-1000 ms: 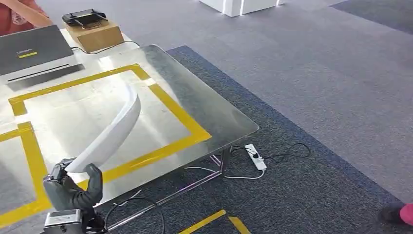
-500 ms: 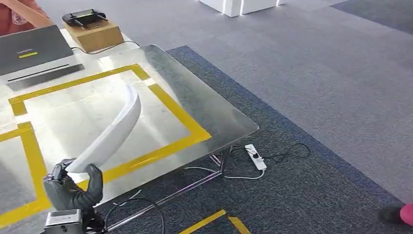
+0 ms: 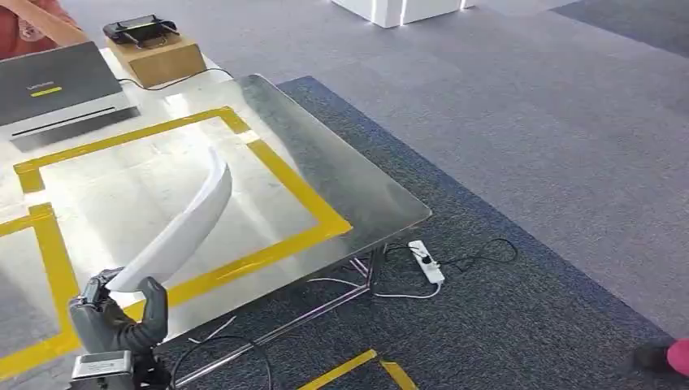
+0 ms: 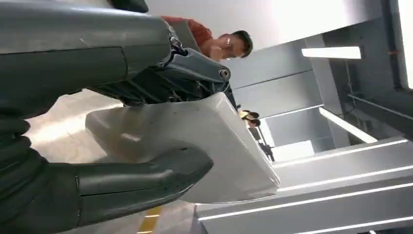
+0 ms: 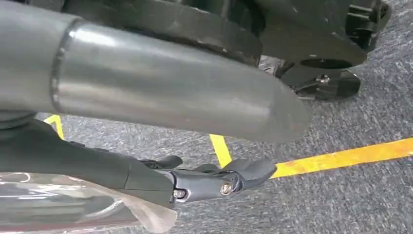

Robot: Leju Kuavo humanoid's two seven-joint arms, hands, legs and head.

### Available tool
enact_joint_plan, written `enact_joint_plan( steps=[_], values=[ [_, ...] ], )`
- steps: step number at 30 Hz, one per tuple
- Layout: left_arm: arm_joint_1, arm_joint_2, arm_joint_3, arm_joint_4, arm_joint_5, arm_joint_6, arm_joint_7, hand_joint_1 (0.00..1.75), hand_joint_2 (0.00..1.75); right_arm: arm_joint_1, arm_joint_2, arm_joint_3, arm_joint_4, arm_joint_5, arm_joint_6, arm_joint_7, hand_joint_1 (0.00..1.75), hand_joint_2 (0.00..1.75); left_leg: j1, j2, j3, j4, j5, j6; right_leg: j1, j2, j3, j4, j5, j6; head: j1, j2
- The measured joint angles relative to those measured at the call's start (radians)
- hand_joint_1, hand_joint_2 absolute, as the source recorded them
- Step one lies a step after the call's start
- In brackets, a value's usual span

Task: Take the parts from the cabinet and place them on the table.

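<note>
left hand (image 3: 118, 313) gripping curved white part (image 3: 183, 227) — over steel table (image 3: 341, 187), yellow tape (image 3: 301, 195)

Long curved white plastic part (image 3: 185, 224); dark grey robot left hand (image 3: 118, 318); shiny silver metal table (image 3: 370, 207) marked with yellow tape rectangles (image 3: 302, 193). Grey speckled carpet floor (image 3: 528, 130) with a darker blue-grey panel, white power strip (image 3: 426, 261), black cable. Brown cardboard box (image 3: 158, 58) carrying a black controller (image 3: 140, 28); grey laptop (image 3: 50, 81) with a yellow label.

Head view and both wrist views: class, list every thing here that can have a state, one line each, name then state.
Left hand: grips the white part at its near end.
White part: held, slanting over the table.
Right hand: holds nothing, fingers apart, above the floor.
Laptop: lid open, on the table.
Power strip: on the floor, cables plugged in.
</note>
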Motion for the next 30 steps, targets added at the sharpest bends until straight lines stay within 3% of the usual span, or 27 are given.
enact_joint_plan(
  steps=[17, 30],
  values=[
    [0.014, 0.004, 0.048, -0.005, -0.011, -0.028, -0.011, 1.75, 1.75, -0.002, 0.0, 0.0, 0.0, -0.025, 0.006, -0.035, 0.0, 0.0, 0.0, 0.0, -0.001, 0.004, 0.0, 0.0, 0.0, 0.0, 0.0, 0.003, 0.0, 0.0, 0.0, 0.0],
    [0.017, -0.008, 0.051, -0.005, -0.021, -0.034, -0.015, 1.75, 1.75, -0.001, 0.0, 0.001, 0.0, -0.022, -0.016, -0.022, 0.0, 0.0, 0.0, 0.0, -0.002, 0.007, -0.002, 0.0, 0.0, 0.0, -0.013, 0.007, -0.001, 0.0, 0.0, 0.0]
  ],
)
